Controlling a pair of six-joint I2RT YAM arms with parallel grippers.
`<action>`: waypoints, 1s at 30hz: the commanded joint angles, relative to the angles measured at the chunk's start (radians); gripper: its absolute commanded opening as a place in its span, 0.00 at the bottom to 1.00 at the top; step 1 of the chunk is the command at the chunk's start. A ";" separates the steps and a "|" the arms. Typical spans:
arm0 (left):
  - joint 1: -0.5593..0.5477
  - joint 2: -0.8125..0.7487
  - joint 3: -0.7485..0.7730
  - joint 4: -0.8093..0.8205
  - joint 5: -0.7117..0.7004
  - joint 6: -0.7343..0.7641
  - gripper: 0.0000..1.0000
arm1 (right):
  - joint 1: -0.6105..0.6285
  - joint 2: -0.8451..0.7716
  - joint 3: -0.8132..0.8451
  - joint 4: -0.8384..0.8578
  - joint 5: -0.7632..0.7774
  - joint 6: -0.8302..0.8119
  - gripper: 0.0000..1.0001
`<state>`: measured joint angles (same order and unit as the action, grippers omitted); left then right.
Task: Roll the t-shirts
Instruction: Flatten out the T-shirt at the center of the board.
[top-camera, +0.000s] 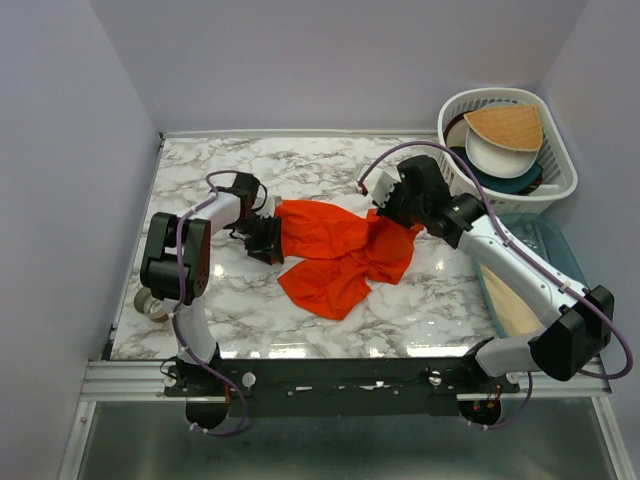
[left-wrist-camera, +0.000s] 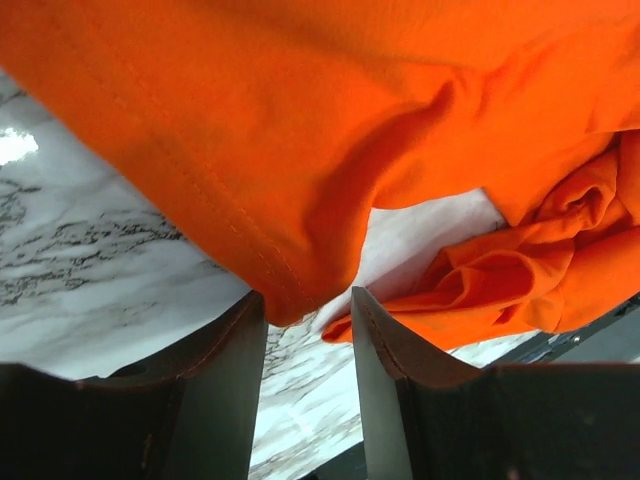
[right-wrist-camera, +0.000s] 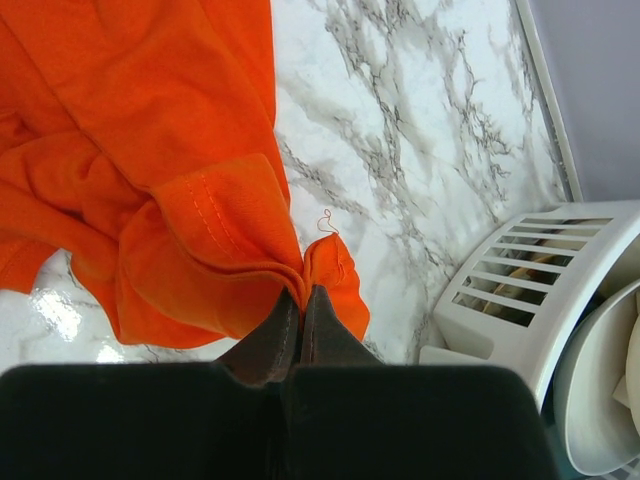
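The orange-red t-shirt (top-camera: 335, 255) lies crumpled in the middle of the marble table, stretched between my two grippers. My left gripper (top-camera: 265, 240) is at its left edge. In the left wrist view the jaws (left-wrist-camera: 308, 300) stand apart, and a stitched hem of the t-shirt (left-wrist-camera: 300, 120) hangs just at the fingertips without being pinched. My right gripper (top-camera: 395, 212) is at the shirt's upper right edge. In the right wrist view it (right-wrist-camera: 302, 292) is shut on a bunched fold of the t-shirt (right-wrist-camera: 150, 180), which is lifted well off the table.
A white basket (top-camera: 560, 170) at the back right holds plates and a tan fan-shaped piece (top-camera: 508, 125); its wall (right-wrist-camera: 530, 290) is close to my right gripper. A teal tray (top-camera: 545, 240) lies along the right edge. A tape roll (top-camera: 150, 300) sits by the left arm.
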<state>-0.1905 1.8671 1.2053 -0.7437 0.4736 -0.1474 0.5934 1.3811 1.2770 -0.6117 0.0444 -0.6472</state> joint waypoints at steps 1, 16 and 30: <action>-0.012 0.035 0.045 0.010 0.034 -0.012 0.48 | -0.007 -0.004 -0.018 0.024 0.006 0.012 0.01; 0.075 -0.275 0.140 0.073 -0.070 0.170 0.00 | -0.190 0.096 0.140 0.122 0.089 0.023 0.01; 0.145 -0.460 0.595 0.214 -0.164 0.195 0.00 | -0.287 0.205 0.614 0.165 0.141 -0.089 0.01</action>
<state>-0.0544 1.4345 1.7096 -0.5682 0.3706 0.0387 0.3023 1.6161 1.7794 -0.4885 0.1452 -0.7105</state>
